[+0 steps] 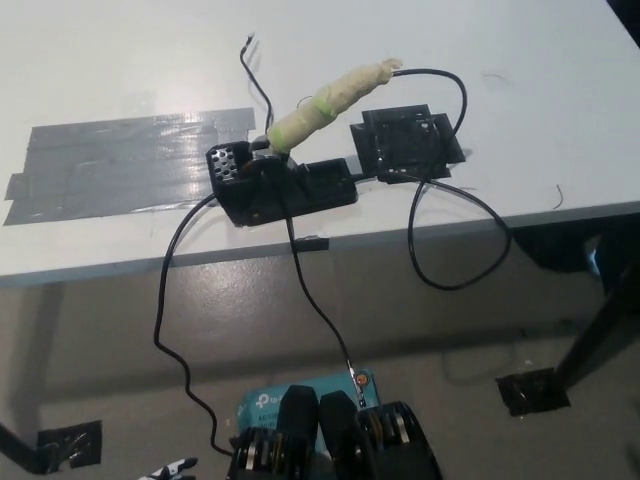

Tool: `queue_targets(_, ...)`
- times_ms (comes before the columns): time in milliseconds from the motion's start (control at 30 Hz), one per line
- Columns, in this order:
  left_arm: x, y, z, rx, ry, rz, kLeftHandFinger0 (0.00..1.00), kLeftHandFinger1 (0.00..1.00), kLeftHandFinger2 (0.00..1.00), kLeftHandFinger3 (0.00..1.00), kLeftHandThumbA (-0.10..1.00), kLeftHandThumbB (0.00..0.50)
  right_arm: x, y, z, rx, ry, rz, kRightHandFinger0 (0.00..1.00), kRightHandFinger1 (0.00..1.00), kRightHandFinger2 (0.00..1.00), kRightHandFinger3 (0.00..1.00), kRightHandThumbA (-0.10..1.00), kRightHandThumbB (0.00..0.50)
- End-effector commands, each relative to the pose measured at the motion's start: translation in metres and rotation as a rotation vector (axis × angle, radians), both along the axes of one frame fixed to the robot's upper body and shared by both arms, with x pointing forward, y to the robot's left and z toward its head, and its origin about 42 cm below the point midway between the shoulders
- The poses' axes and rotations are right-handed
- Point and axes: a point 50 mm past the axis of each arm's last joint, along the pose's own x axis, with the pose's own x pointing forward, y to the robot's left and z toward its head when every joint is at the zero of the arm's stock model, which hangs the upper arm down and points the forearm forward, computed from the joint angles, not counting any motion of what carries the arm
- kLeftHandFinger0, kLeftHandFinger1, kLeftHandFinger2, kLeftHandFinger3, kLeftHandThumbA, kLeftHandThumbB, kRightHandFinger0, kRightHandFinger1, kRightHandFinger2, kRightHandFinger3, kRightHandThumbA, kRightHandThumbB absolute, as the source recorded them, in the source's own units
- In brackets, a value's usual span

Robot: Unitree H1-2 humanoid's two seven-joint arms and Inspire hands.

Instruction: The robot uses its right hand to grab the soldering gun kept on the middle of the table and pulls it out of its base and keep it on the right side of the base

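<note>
The white table (120, 60) fills the upper half of the head view, its smooth matte top ending in a front edge that runs slightly uphill toward the picture's right; below that edge lies pale grey floor (100, 340). Only the tips of the white left hand (170, 469) show, at the bottom edge of the picture, too little to tell whether it is open or closed, and the black right hand is out of view. Far up and ahead of that left hand, a broad patch of grey duct tape (110, 165) lies flat and shiny on the tabletop, with bare table beyond its far edge. Right up against the tape's right end, near the table's front edge, sits the black plastic base (285, 190), a blocky stand with a perforated end. The soldering gun (335, 100) rests in it, tilted up and away, its handle wrapped in cream and pale green tape, lumpy and cylindrical. Just beside the base on the far side lies a flat square black unit (405, 140), with open white table beyond it toward the right edge. Thin black cables (455, 240) loop off the front edge and hang over the floor, one trailing down toward the left hand.
</note>
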Motion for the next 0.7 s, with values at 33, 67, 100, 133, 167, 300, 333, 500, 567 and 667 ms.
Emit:
queue_targets(33, 0.000, 0.005, 0.007, 0.027, 0.008, -0.019, 0.81, 0.87, 0.99, 1.00, 0.50, 0.229, 0.036, 0.027, 0.103, -0.003, -0.335, 0.049, 1.00, 1.00, 1.00, 1.00, 0.57, 0.265)
queue_targets(67, 0.000, 0.006, 0.007, 0.028, 0.009, -0.016, 0.81, 0.88, 1.00, 1.00, 0.50, 0.227, 0.052, 0.045, 0.127, 0.011, -0.395, 0.109, 1.00, 1.00, 1.00, 1.00, 0.56, 0.294)
queue_targets(100, 0.001, 0.005, 0.007, 0.026, 0.008, -0.019, 0.81, 0.88, 1.00, 1.00, 0.50, 0.231, 0.061, 0.059, 0.143, 0.038, -0.434, 0.152, 1.00, 1.00, 1.00, 1.00, 0.55, 0.313)
queue_targets(133, 0.000, 0.005, 0.007, 0.029, 0.007, -0.021, 0.81, 0.88, 1.00, 1.00, 0.51, 0.235, 0.066, 0.069, 0.152, 0.008, -0.456, 0.166, 1.00, 1.00, 1.00, 1.00, 0.59, 0.292)
queue_targets(167, 0.000, 0.004, 0.007, 0.031, 0.008, -0.024, 0.80, 0.87, 0.99, 1.00, 0.52, 0.236, 0.070, 0.078, 0.160, -0.006, -0.474, 0.183, 1.00, 1.00, 1.00, 1.00, 0.61, 0.294)
queue_targets(300, -0.002, 0.002, 0.006, 0.025, 0.015, -0.033, 0.80, 0.87, 0.98, 1.00, 0.52, 0.225, 0.101, 0.140, 0.194, -0.095, -0.507, 0.291, 1.00, 1.00, 1.00, 1.00, 0.57, 0.346)
queue_targets(333, -0.001, 0.001, 0.006, 0.026, 0.014, -0.036, 0.80, 0.87, 0.98, 1.00, 0.52, 0.225, 0.101, 0.139, 0.194, -0.097, -0.508, 0.287, 1.00, 1.00, 1.00, 1.00, 0.57, 0.347)
queue_targets(500, 0.005, 0.000, 0.005, 0.008, 0.012, -0.021, 0.82, 0.89, 1.00, 1.00, 0.48, 0.226, 0.132, 0.195, 0.209, -0.203, -0.519, 0.366, 1.00, 1.00, 1.00, 1.00, 0.46, 0.306)
queue_targets(567, 0.003, -0.001, 0.006, 0.019, 0.008, -0.033, 0.82, 0.89, 1.00, 1.00, 0.52, 0.233, 0.152, 0.223, 0.217, -0.267, -0.525, 0.385, 1.00, 1.00, 1.00, 1.00, 0.39, 0.303)
queue_targets(667, 0.001, 0.001, 0.006, 0.032, 0.014, -0.045, 0.81, 0.88, 1.00, 1.00, 0.53, 0.217, 0.170, 0.250, 0.222, -0.315, -0.530, 0.396, 1.00, 1.00, 1.00, 1.00, 0.46, 0.278)
